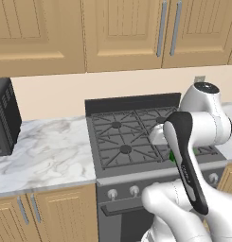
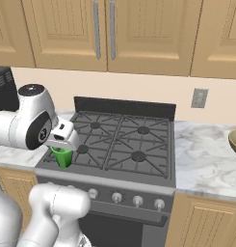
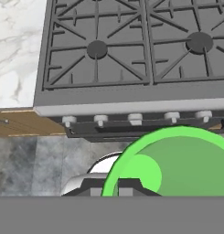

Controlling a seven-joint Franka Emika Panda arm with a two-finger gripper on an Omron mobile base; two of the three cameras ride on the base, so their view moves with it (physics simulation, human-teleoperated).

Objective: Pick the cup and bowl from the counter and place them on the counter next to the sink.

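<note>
A white robot arm's claw (image 2: 63, 144) is pinched shut on the rim of a small bright green tumbler-shaped cup (image 2: 63, 157), carrying it upright in the air above the front edge of a black gas stove (image 2: 119, 144), probably so it clears the grates in transit. A wide olive-gold bowl (image 2: 235, 141) waits at the far right on the white, grey-veined marble tabletop (image 2: 206, 154), not yet collected. From the hand view, the cup's open mouth looms close, over the stove knobs (image 3: 135, 119).
</note>
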